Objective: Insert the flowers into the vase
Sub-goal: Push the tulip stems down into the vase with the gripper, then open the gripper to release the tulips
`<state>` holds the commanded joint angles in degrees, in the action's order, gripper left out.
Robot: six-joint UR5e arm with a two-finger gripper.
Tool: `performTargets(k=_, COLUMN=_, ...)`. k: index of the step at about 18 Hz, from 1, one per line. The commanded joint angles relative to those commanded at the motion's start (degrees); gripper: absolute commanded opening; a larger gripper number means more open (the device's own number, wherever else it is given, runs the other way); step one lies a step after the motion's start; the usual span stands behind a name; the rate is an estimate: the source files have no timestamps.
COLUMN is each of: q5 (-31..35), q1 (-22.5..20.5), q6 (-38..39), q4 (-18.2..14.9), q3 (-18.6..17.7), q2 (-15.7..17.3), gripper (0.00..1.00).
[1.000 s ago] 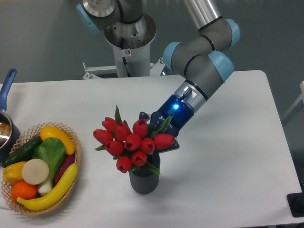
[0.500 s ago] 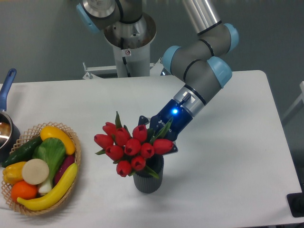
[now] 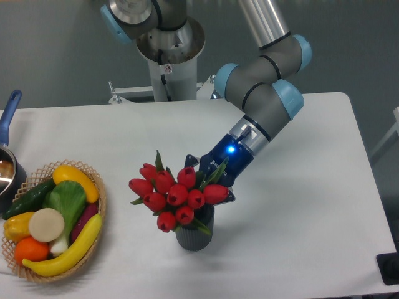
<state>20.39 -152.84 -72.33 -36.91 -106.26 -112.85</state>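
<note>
Near the front middle of the bench [image 3: 299, 205], my end effector [image 3: 211, 177] is behind the flowers [image 3: 176, 194], and its fingers are hidden by the blooms and leaves — so I cannot tell how far they are closed, or whether they grip the stems at all. Compared with one second ago, the bunch has moved a little to the right and lower, and the vase [image 3: 194, 229] has also shifted a bit to the right under it. My wrist has come down with the bunch. The red heads now sit just above the rim and spread wider than the vase, leaning to the left side.

I judge that the stems are already inside the vase and the insertion is still under way — what remains is to lower the bunch further, then let go and pull back without dragging the bunch out. The sliding of the vase suggests the stems push on its wall, so it could tip.
</note>
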Motion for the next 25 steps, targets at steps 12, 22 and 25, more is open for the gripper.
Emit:
performTargets(k=12, q5=-0.17, q1=-2.63, q6=-0.27, q4=0.00, q3=-2.46, q2=0.44, gripper=0.58)
performTargets(k=22, q5=-0.18, q1=-4.48, q6=-0.27, q4=-0.09, q3=-3.95, q2=1.14, gripper=0.76)
performTargets(k=25, q5=-0.18, q1=-6.32, q6=-0.18, q4=-0.09, q3=-5.45, q2=2.10, gripper=0.81)
